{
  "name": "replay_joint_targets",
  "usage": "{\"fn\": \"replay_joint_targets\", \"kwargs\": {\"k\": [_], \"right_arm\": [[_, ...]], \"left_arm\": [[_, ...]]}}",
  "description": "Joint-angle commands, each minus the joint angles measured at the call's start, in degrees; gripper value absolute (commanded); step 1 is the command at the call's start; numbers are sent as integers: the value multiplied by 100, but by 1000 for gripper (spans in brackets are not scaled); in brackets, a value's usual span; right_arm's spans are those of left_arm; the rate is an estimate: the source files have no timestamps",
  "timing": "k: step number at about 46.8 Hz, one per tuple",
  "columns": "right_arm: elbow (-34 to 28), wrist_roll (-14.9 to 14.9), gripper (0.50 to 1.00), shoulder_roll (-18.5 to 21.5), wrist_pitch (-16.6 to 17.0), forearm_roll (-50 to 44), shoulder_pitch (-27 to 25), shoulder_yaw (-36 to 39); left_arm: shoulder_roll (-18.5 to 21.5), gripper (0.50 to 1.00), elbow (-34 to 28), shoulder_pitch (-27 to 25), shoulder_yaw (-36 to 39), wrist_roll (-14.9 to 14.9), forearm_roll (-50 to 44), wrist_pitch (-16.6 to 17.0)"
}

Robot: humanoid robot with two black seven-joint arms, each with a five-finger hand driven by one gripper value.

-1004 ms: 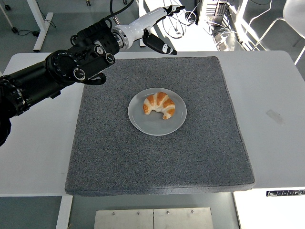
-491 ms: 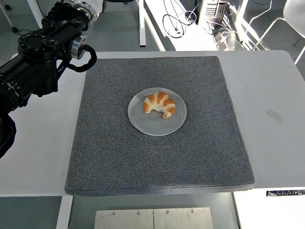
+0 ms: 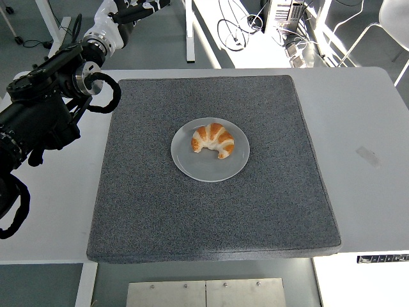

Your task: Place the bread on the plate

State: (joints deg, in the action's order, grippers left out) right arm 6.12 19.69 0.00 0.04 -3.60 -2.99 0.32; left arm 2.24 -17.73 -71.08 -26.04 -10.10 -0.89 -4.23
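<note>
A golden croissant (image 3: 213, 140) lies on the round grey plate (image 3: 206, 171), slightly above the plate's middle. The plate sits near the centre of a dark grey mat (image 3: 192, 224). My left arm comes in from the left edge and bends up over the table's far left corner. Its white hand (image 3: 142, 5) is at the very top of the picture, well away from the plate, with fingers stretched out and nothing in them. Part of the hand is cut off by the picture's top edge. The right arm does not show.
The mat covers most of the white table (image 3: 370, 128). Beyond the far edge are desk legs (image 3: 189, 32), cables on the floor (image 3: 239, 29) and a white chair (image 3: 393, 19) at the top right.
The left arm has drawn back from above the mat's far edge toward the upper left, the hand rising to the picture's top. The croissant and plate have not moved.
</note>
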Motion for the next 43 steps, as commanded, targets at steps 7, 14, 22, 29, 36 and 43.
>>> {"fn": "replay_joint_targets", "kwargs": {"k": [7,14,22,29,36,43], "right_arm": [[-5,-1,1000,0,5,0,-61,30],[-5,-1,1000,0,5,9,-175,30],[-5,-1,1000,0,-4,9,-281,30],[-5,-1,1000,0,-4,9,-298,30],[-5,-1,1000,0,-13,17,-290,47],[-5,-1,1000,0,-13,18,-290,38]], "left_arm": [[31,981,-2,463,-445,324,-78,-333],[31,981,-2,701,-718,315,-78,-578],[66,983,-2,903,-1368,324,-148,-1114],[128,983,-2,1114,-1509,280,-157,-1791],[119,983,-2,1228,-1580,254,-157,-1862],[102,983,-2,1237,-1571,245,-157,-1862]]}}
